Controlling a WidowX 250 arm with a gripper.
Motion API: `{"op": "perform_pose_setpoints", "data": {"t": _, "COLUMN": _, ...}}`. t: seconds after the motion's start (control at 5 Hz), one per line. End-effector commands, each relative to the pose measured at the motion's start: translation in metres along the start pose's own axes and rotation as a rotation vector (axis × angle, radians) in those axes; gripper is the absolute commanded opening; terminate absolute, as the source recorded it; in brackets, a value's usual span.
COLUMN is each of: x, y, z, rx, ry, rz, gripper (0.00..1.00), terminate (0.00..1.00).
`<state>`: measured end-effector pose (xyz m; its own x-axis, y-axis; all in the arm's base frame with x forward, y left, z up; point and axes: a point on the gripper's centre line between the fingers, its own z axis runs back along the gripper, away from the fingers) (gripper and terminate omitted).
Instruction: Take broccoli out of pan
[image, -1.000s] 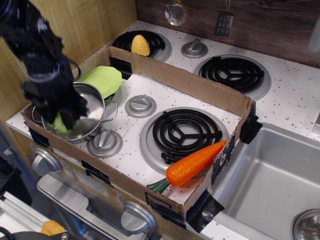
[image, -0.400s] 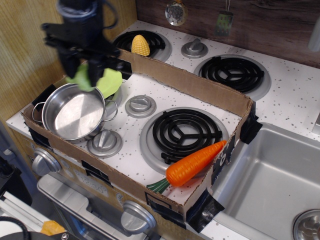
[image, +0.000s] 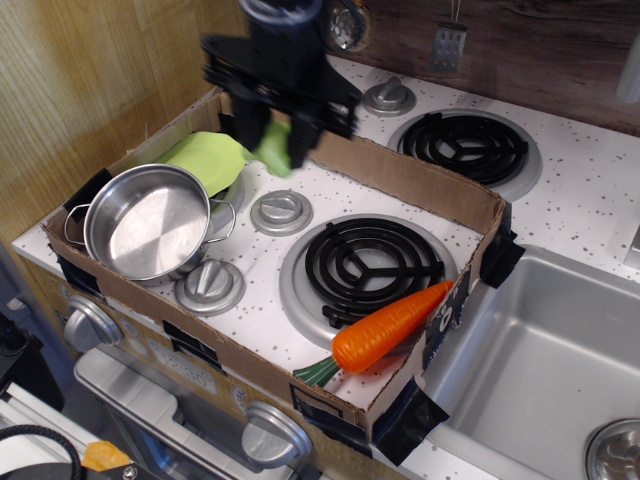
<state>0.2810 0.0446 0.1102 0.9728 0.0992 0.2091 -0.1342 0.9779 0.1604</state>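
Observation:
The pan (image: 148, 222) is a shiny steel pot with wire loop handles at the front left of the stove top, and it holds nothing. My black gripper (image: 275, 140) hangs in the air above the back of the cardboard box, right of the pan. It is shut on the broccoli (image: 274, 146), a small light-green lump showing between the fingers. The broccoli is well above the stove surface, over the area behind the middle knob.
A cardboard wall (image: 400, 175) rings the front burners. A flat lime-green piece (image: 205, 160) lies behind the pan. An orange carrot (image: 388, 325) lies at the front right. Grey knobs (image: 281, 211) sit by the pan. A sink (image: 545, 370) is at right.
My gripper lifted the broccoli out of the pan, then carried it up and to the right, from over the lime-green piece to above the box's back wall. The pan stayed put.

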Motion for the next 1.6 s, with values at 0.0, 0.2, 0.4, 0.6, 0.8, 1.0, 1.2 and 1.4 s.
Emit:
{"op": "perform_pose_setpoints", "data": {"t": 0.0, "x": 0.014, "y": -0.025, "z": -0.036, "rx": -0.134, "ry": -0.084, "rz": 0.024, "gripper": 0.0, "terminate": 0.0}}
{"op": "perform_pose_setpoints", "data": {"t": 0.2, "x": 0.016, "y": -0.029, "z": -0.054, "rx": -0.178, "ry": -0.078, "rz": 0.03, "gripper": 0.0, "terminate": 0.0}}
{"op": "perform_pose_setpoints", "data": {"t": 0.4, "x": 0.011, "y": -0.038, "z": -0.067, "rx": -0.228, "ry": -0.088, "rz": 0.054, "gripper": 0.0, "terminate": 0.0}}
{"op": "perform_pose_setpoints", "data": {"t": 0.6, "x": 0.004, "y": -0.048, "z": -0.068, "rx": -0.235, "ry": -0.091, "rz": 0.099, "gripper": 0.0, "terminate": 0.0}}
{"op": "perform_pose_setpoints", "data": {"t": 0.8, "x": 0.002, "y": -0.05, "z": -0.052, "rx": -0.143, "ry": -0.096, "rz": 0.128, "gripper": 1.0, "terminate": 0.0}}
{"op": "perform_pose_setpoints", "data": {"t": 1.0, "x": -0.001, "y": -0.04, "z": -0.013, "rx": -0.008, "ry": -0.144, "rz": 0.128, "gripper": 1.0, "terminate": 0.0}}
{"op": "perform_pose_setpoints", "data": {"t": 1.2, "x": 0.001, "y": -0.032, "z": 0.016, "rx": 0.064, "ry": -0.128, "rz": 0.131, "gripper": 1.0, "terminate": 0.0}}
{"op": "perform_pose_setpoints", "data": {"t": 1.4, "x": 0.005, "y": -0.028, "z": 0.037, "rx": 0.107, "ry": -0.108, "rz": 0.12, "gripper": 1.0, "terminate": 0.0}}
